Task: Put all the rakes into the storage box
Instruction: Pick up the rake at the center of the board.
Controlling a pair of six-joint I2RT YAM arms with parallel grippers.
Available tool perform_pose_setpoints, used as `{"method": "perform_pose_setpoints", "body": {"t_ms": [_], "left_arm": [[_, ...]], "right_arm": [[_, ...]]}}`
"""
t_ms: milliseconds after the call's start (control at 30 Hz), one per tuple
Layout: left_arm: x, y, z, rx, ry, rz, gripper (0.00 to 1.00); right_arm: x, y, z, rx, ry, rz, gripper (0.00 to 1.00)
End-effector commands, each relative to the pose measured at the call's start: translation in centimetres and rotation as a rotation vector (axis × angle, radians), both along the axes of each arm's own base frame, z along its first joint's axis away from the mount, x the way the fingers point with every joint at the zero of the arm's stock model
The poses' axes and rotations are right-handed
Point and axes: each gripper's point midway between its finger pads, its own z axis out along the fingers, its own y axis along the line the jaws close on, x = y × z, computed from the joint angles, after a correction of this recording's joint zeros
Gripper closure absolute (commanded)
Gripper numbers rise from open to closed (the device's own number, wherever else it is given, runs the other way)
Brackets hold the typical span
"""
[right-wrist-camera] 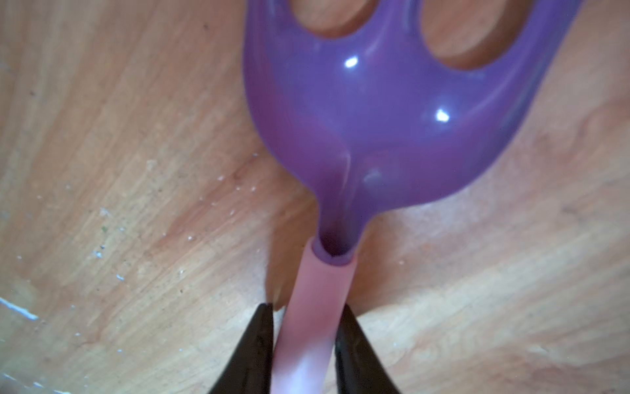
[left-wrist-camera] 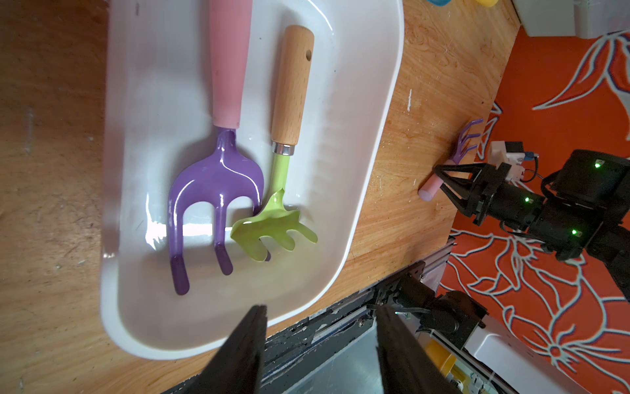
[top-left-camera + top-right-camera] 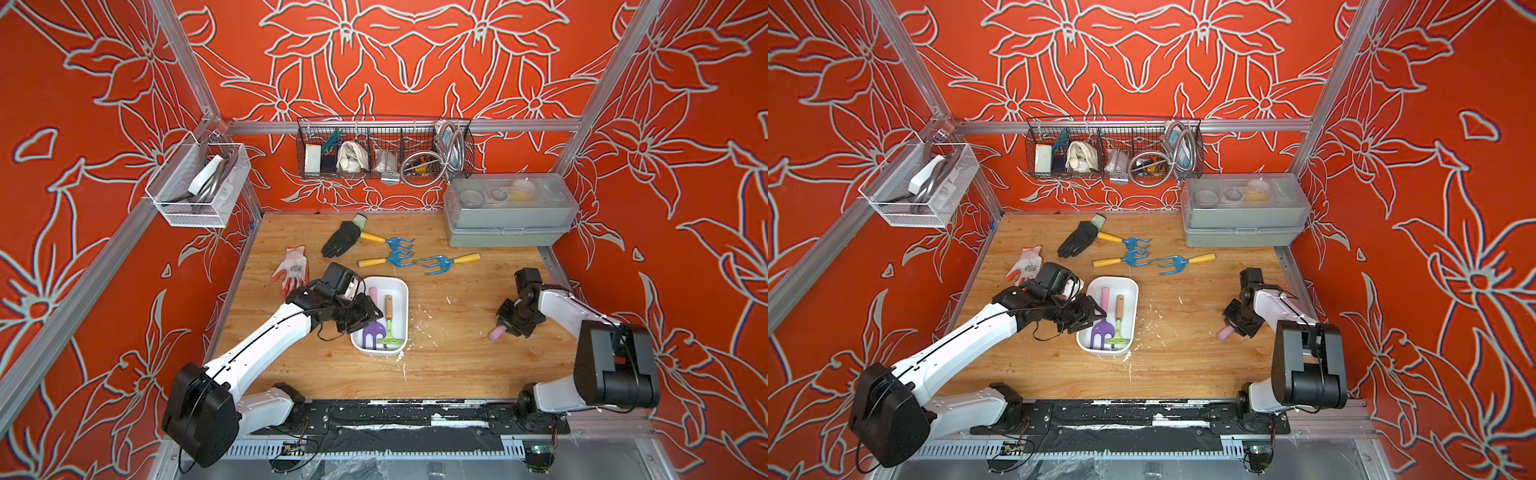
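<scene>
Black mounting rail (image 3: 374, 409) fronts the wooden surface (image 3: 457, 365) inside orange flowered walls (image 3: 374, 62); the rake (image 3: 496, 333) lies on the right arm's side, well apart from the white storage box (image 3: 404, 307). Left wrist view: the left claw (image 2: 320, 308) gapes empty above the box's end. Right wrist view: the right claw (image 1: 306, 307) pinches the rake's pink handle.

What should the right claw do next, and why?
Probably lift straight up a little. The right claw grips the purple rake by its pink handle, but the rake lies flat on the wooden table, well outside the white storage box.
</scene>
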Motion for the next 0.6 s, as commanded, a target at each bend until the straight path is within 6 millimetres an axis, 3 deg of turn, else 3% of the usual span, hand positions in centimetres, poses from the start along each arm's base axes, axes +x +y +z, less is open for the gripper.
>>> {"method": "perform_pose_setpoints", "body": {"t_ms": [0, 367, 567], "left_arm": [[-0.7, 0.5, 0.0, 0.023, -0.005, -0.007, 0.46], [-0.6, 1.2, 0.3, 0.038, -0.015, 0.009, 0.46], [-0.6, 1.9, 0.4, 0.039, -0.015, 0.029, 0.46]], "right_arm": [[-0.3, 0.2, -0.2, 0.019, 0.007, -0.003, 0.78], [0.2, 1.6, 2.6, 0.072, -0.081, 0.069, 0.99], [0.5, 4.1, 4.4, 0.123, -0.133, 0.139, 1.00]]}}
